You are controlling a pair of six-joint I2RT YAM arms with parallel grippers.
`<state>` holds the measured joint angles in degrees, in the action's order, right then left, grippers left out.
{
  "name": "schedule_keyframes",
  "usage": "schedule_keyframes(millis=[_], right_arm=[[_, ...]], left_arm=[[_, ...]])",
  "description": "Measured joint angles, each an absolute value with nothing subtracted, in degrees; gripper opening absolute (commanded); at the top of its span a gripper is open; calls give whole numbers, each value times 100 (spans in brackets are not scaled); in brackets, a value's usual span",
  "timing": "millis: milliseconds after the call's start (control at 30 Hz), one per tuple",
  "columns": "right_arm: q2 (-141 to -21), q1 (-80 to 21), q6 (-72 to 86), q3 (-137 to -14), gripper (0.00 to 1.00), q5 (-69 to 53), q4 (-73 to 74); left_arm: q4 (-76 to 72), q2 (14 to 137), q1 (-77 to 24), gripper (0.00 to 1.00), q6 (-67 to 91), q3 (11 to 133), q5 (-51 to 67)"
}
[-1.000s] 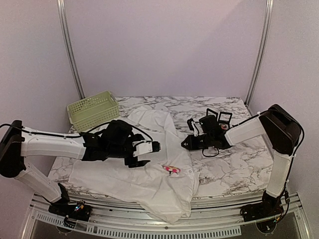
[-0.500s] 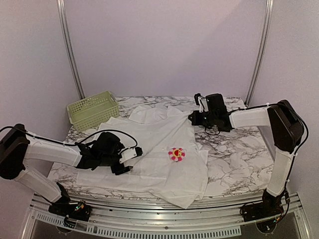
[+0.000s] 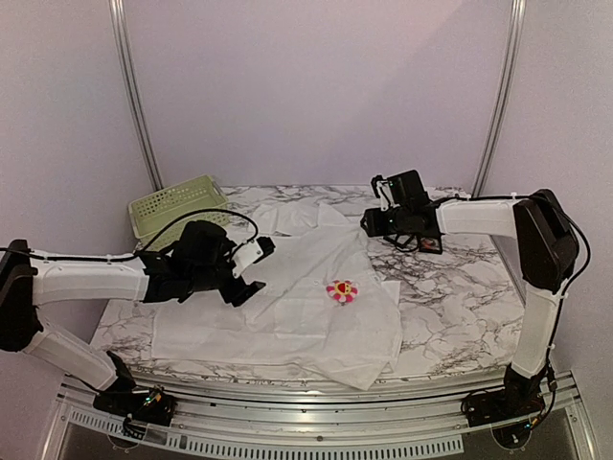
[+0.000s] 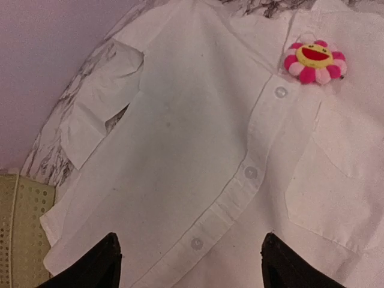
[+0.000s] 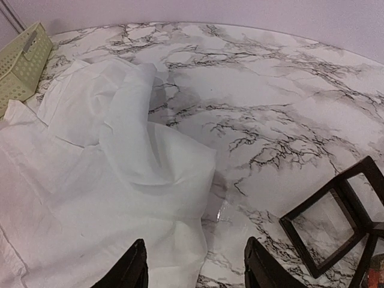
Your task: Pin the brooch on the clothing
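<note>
The white shirt [image 3: 287, 307] lies spread on the marble table, with its button row [image 4: 250, 173] and chest pocket [image 4: 336, 198] in the left wrist view. The brooch [image 3: 341, 291], a pink and yellow smiling flower, sits on the shirt near the placket; it also shows in the left wrist view [image 4: 315, 60]. My left gripper [image 3: 251, 268] is open and empty, hovering above the shirt left of the brooch; it also shows in its wrist view [image 4: 191, 264]. My right gripper [image 3: 368, 223] is open and empty above the shirt's far right edge [image 5: 150, 180].
A pale green basket [image 3: 179, 209] stands at the back left of the table. A black open box [image 5: 336, 222] lies by the right gripper at the back right. The shirt's hem hangs near the table's front edge [image 3: 316, 379].
The left gripper has moved back and to the left over the shirt. The right gripper has risen and moved back over the shirt's far right edge. The shirt lies flatter, the brooch on it facing up.
</note>
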<state>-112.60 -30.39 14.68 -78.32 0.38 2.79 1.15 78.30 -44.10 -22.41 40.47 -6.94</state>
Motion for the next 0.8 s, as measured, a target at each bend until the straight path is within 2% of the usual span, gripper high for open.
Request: schedule_keyframes(millis=[100, 233, 400, 533, 800], right_arm=[[-10624, -3280, 1505, -7389, 46, 346, 655], [-9806, -4108, 1828, -6659, 36, 357, 923], [-9614, -4954, 2679, -5848, 27, 115, 1326], [-9706, -5078, 3603, -5400, 25, 128, 1916], [-9382, -5144, 5065, -4965, 23, 141, 1868]], left_arm=[[16, 7881, -3940, 80, -1988, 4320, -801], [-268, 8335, -3022, 79, -1883, 4453, -1090], [-438, 9218, -2473, 78, -2029, 4659, -1302], [-574, 9690, -2408, 78, -2178, 4716, -1323], [-534, 9839, -2370, 80, -1640, 4580, -1507]])
